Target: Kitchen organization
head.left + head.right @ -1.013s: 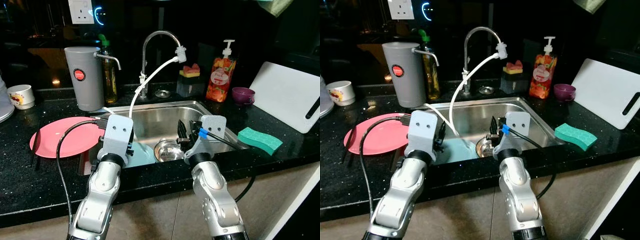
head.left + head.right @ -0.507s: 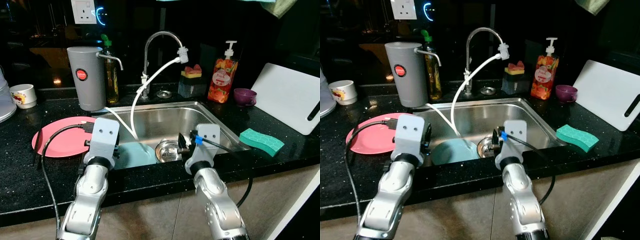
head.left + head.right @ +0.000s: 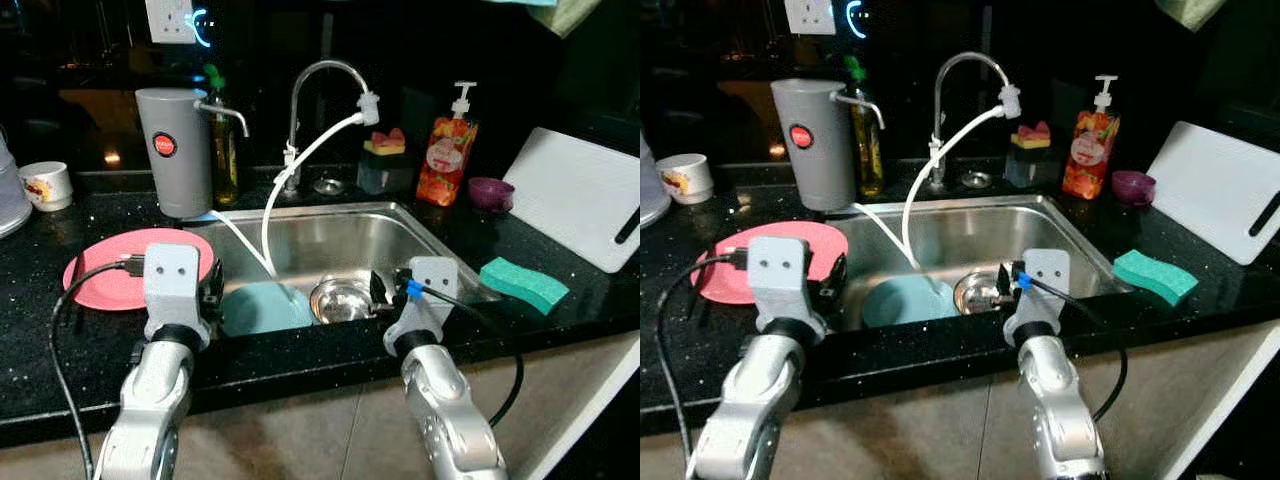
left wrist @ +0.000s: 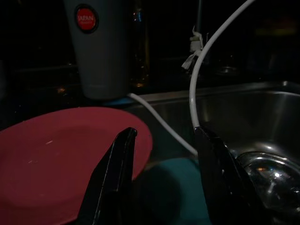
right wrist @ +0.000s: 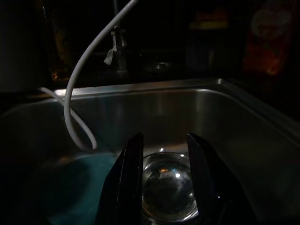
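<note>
1. A stainless sink (image 3: 400,225), set into a black speckled counter (image 3: 40,330), is seen from the robot's head; a teal plate (image 3: 265,308) and a steel bowl (image 3: 340,300) are lying side by side on its floor, near the front wall.
2. The left gripper (image 4: 164,178) is held over the counter's front edge at the sink's left rim, its two black fingers spread apart with nothing between them, the teal plate lying beyond them.
3. The right gripper (image 5: 161,180) is poised at the sink's front edge, its fingers parted and empty, the steel bowl framed between them.
4. A pink plate (image 3: 110,275) is resting on the counter left of the sink, in front of a grey canister (image 3: 175,150).
5. A white hose (image 3: 300,165) is looped from the tap (image 3: 310,80) down into the sink.
6. A green sponge (image 3: 522,282) is lying near the counter's front edge on the right, beside a white cutting board (image 3: 575,195).
</note>
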Robot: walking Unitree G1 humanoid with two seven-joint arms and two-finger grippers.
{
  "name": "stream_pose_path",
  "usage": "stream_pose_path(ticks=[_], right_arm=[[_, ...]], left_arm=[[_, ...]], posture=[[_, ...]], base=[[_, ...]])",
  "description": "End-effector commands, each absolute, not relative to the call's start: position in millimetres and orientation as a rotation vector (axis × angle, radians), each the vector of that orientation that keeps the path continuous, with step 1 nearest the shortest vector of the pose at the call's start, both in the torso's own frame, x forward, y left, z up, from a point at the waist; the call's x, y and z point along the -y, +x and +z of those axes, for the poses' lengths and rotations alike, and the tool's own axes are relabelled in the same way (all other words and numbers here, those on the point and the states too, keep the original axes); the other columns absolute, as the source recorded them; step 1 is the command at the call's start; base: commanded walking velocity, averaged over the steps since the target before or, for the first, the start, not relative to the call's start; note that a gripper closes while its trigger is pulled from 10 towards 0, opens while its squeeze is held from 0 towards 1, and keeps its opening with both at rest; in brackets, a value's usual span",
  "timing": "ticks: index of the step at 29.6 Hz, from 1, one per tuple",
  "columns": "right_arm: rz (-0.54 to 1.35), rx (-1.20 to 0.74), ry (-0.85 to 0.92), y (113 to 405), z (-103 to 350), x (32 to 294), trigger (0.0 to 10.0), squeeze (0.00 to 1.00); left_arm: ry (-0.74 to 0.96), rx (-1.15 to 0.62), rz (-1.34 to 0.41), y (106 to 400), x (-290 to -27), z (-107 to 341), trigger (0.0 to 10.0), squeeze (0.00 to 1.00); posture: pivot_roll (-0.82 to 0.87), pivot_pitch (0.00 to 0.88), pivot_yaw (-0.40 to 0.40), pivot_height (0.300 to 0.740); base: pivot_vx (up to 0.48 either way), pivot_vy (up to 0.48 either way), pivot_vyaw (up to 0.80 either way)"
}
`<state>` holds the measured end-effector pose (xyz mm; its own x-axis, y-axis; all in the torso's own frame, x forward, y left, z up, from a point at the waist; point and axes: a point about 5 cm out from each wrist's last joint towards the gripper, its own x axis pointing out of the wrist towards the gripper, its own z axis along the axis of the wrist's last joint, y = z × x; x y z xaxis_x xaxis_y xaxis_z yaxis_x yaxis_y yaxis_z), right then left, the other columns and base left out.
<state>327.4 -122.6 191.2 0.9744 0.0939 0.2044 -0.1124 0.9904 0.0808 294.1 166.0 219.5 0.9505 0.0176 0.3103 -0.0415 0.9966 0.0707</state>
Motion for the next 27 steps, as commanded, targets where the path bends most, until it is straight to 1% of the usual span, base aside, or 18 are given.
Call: stream_pose_path(ticks=[1, 12, 14, 20, 27], right_arm=[[0.081, 0.25, 0.098, 330, 202, 131, 10.0, 0.0], [0.047, 0.268, 0.092, 327, 206, 142, 10.0, 0.0], [0.042, 0.276, 0.088, 326, 207, 145, 10.0, 0.0], [0.016, 0.294, 0.091, 322, 211, 150, 10.0, 0.0], [0.01, 0.292, 0.086, 319, 209, 149, 10.0, 0.0]], left_arm=[[0.094, 0.301, 0.047, 292, -174, 219, 10.0, 0.0], [0.109, 0.306, 0.032, 297, -179, 225, 10.0, 0.0], [0.111, 0.31, 0.014, 299, -177, 227, 10.0, 0.0], [0.105, 0.303, -0.012, 304, -171, 225, 10.0, 0.0], [0.106, 0.294, -0.064, 303, -161, 221, 10.0, 0.0]], posture=[[0.16, 0.061, -0.099, 0.74], [0.14, 0.055, -0.088, 0.74], [0.12, 0.054, -0.072, 0.74], [0.1, 0.049, -0.062, 0.74], [0.08, 0.051, -0.054, 0.74]], base=[[0.0, 0.0, 0.0], [0.0, 0.0, 0.0], [0.0, 0.0, 0.0], [0.0, 0.0, 0.0], [0.0, 0.0, 0.0]])
